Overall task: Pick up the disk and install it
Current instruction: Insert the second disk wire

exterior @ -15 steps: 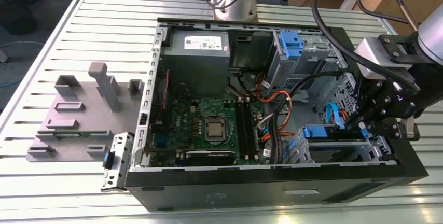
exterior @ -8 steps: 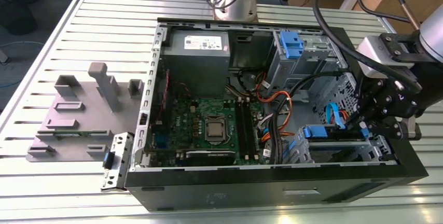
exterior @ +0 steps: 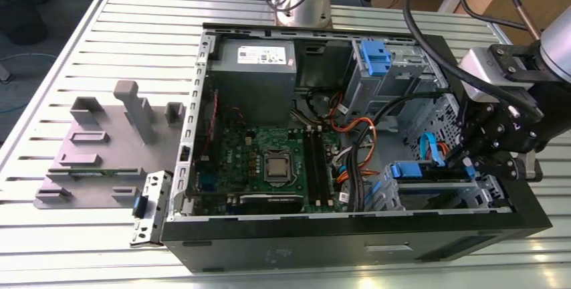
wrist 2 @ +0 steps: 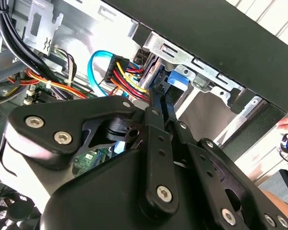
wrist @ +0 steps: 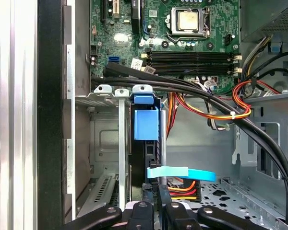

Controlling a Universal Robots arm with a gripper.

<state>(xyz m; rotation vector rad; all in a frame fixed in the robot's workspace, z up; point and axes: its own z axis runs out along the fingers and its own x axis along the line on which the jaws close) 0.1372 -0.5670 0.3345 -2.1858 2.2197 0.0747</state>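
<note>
gripper [wrist: 153,203]: fingers closed on the disk's edge | disk [wrist: 145,143]: upright in the case's bay [wrist: 103,93], blue tab outward | handling: likely stiff, dense, shock-sensitive; hold the carrier sides

From my remote station, the open computer case [exterior: 357,235] lies on the slatted table [exterior: 89,249], a fixture plate [exterior: 98,155] beside it at the exterior view's left. Inside, the motherboard [exterior: 267,162] sits centrally; the disk [exterior: 419,172] stands in the drive bay [exterior: 446,195] at the exterior view's right, my gripper [exterior: 486,162] just above it.
</note>
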